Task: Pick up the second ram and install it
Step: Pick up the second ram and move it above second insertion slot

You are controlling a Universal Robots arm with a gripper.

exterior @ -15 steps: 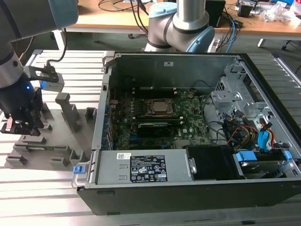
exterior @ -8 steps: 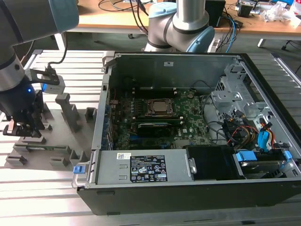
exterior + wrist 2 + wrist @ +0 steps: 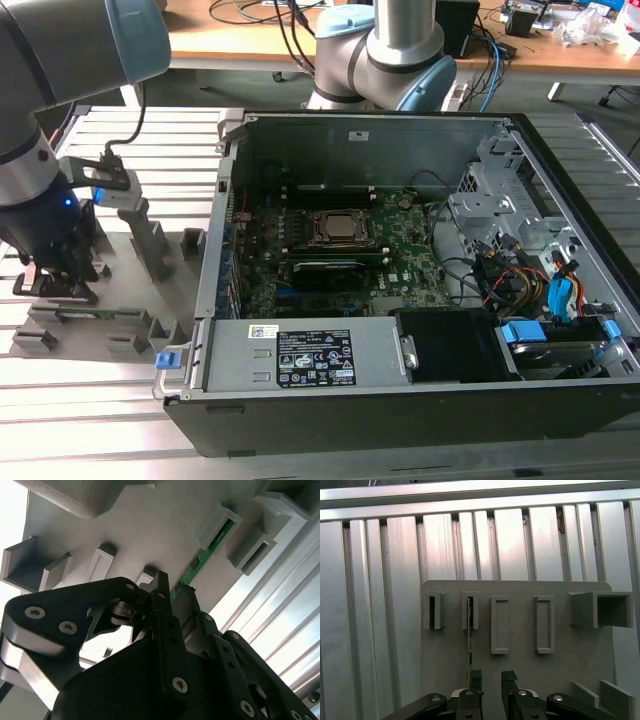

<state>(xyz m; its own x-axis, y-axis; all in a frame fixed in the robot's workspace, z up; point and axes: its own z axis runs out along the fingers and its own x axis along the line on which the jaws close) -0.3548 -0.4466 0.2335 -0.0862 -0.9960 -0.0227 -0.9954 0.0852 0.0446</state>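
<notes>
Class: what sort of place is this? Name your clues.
Likely a robotics lab bench for computer assembly: a robot arm, an open computer case, and a grey holder plate with a ram stick.

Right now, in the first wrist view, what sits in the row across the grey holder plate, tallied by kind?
Short slotted holders: 2
Long rectangular frames: 2
Large open box holder: 1
Green ram stick, standing in one slotted holder: 1
Total: 6
</notes>
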